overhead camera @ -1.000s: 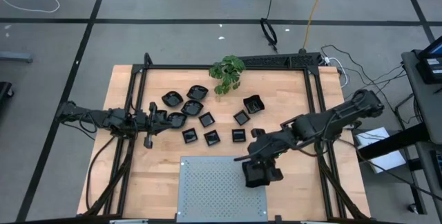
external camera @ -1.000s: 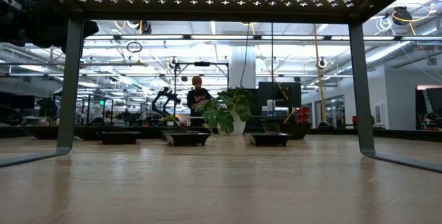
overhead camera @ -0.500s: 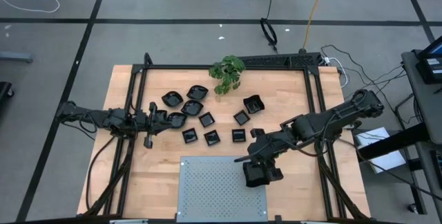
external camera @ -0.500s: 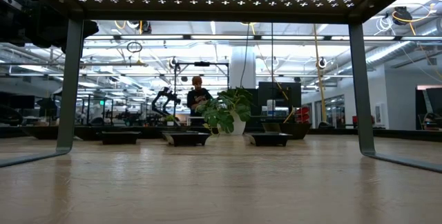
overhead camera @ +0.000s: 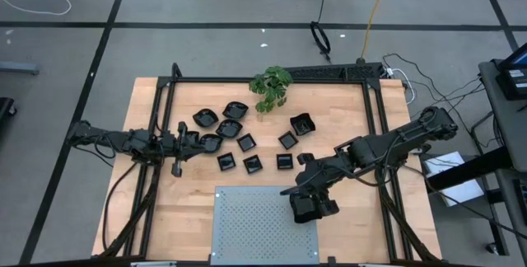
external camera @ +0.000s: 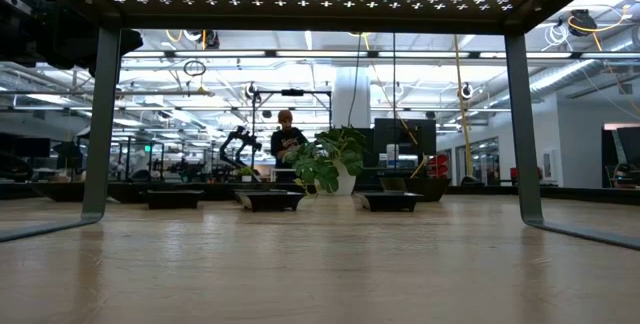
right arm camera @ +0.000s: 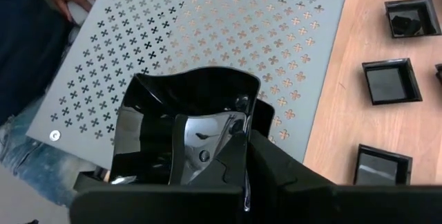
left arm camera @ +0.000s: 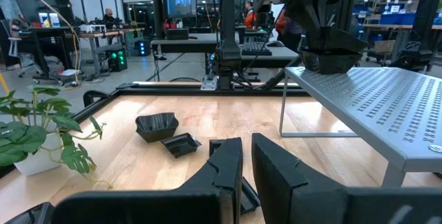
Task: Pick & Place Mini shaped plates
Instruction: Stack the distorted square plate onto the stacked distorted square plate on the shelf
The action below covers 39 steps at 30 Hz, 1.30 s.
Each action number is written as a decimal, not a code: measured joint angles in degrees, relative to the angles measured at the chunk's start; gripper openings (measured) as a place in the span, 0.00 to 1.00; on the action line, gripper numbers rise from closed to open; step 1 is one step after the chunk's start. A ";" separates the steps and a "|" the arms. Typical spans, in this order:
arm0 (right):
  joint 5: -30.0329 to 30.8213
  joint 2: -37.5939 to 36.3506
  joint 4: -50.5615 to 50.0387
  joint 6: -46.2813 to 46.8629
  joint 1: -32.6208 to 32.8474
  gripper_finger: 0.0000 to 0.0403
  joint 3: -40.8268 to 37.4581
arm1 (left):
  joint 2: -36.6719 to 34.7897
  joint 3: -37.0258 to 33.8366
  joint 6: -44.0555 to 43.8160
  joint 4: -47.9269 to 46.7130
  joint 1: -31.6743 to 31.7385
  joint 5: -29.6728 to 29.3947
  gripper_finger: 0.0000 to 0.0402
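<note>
Right gripper [right arm camera: 243,156] jaws clamped on a mini plate [right arm camera: 186,124] above the panel's [overhead camera: 255,222] right edge: lower level, then release. Left gripper [left arm camera: 246,156] jaws nearly together, empty.

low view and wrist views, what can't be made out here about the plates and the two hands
- Low view: the right hand doesn't show; only three plates appear, edge-on, so their shapes can't be told.
- High view: the left hand sits against the dark plates, so its fingers blend in.
- Right wrist view: the right hand grips a plate, whose near rim is hidden by the fingers.
- Left wrist view: the plate under its fingers is mostly hidden.
</note>
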 joint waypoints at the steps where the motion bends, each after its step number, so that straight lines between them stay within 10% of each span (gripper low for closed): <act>1: -0.01 0.00 0.00 -0.03 0.00 0.00 0.01 | 0.00 0.00 -0.02 -0.01 0.00 0.00 0.09; 32: 0.70 -10.03 1.73 -3.46 -0.38 0.19 0.00 | 0.00 0.00 -0.01 0.01 0.00 0.02 0.09; 39: 16.73 -16.59 -0.04 -2.92 -0.75 0.19 -4.36 | 0.00 0.00 0.00 -0.01 0.00 0.01 0.09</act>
